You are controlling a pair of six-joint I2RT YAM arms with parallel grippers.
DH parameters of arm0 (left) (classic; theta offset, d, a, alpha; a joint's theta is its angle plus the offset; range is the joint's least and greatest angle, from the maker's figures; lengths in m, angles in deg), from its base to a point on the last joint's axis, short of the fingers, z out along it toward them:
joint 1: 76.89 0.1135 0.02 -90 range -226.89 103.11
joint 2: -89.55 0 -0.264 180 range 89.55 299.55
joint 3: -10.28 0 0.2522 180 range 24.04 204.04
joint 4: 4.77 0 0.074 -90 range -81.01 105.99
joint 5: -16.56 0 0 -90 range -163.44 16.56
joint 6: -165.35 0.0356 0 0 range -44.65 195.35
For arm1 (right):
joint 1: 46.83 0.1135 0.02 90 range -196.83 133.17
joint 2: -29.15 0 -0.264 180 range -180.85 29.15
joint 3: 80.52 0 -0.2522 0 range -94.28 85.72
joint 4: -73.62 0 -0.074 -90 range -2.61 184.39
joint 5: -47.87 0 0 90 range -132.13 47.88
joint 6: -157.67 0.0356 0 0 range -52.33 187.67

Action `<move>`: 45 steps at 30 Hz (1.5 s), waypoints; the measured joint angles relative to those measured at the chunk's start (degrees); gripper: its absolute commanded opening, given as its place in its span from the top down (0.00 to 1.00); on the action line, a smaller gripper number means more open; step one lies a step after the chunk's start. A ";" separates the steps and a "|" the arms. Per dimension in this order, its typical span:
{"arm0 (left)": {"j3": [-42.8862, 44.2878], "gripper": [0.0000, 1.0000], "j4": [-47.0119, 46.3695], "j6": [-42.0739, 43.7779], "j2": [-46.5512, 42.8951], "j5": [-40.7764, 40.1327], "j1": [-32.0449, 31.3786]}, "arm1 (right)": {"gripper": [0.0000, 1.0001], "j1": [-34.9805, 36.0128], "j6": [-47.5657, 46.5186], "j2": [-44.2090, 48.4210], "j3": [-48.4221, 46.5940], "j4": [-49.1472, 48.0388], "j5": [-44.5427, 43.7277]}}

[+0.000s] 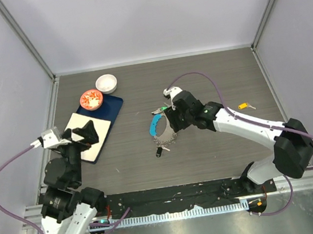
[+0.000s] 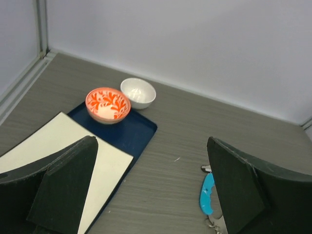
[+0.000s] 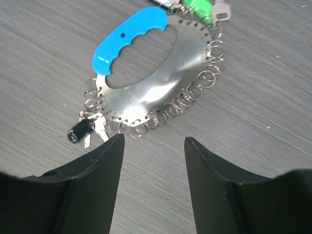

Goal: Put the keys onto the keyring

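The keyring (image 3: 146,87) is a flat metal loop edged with small wire rings, with a blue curved plastic grip (image 3: 129,39); it lies mid-table (image 1: 159,129). A dark-headed key (image 3: 80,131) hangs on its rings at the near left (image 1: 158,151). A green-tagged key (image 3: 200,7) lies at its far edge. A yellow-tagged key (image 1: 246,106) lies alone to the right. My right gripper (image 3: 153,144) is open and empty, just over the ring's right edge (image 1: 174,120). My left gripper (image 2: 150,144) is open and empty over the white board, far left of the ring (image 2: 208,194).
A blue tray (image 1: 113,106) at the back left carries a red-patterned dish (image 1: 91,99) and a white board (image 1: 90,138). A white bowl (image 1: 106,83) stands behind the tray. Enclosure walls stand at the left, right and back.
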 measured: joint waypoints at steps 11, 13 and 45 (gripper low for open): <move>1.57 0.00 7.82 -2.19 9.38 1.22 0.00 | 0.62 1.05 -9.40 -5.88 0.74 0.44 8.87; 1.57 0.00 8.07 -2.19 9.46 1.99 0.00 | 0.63 1.79 -11.96 -7.04 0.81 0.22 9.11; 1.57 0.00 8.02 -2.14 9.62 5.31 0.48 | 0.75 5.57 -30.75 -14.78 0.72 -0.04 6.40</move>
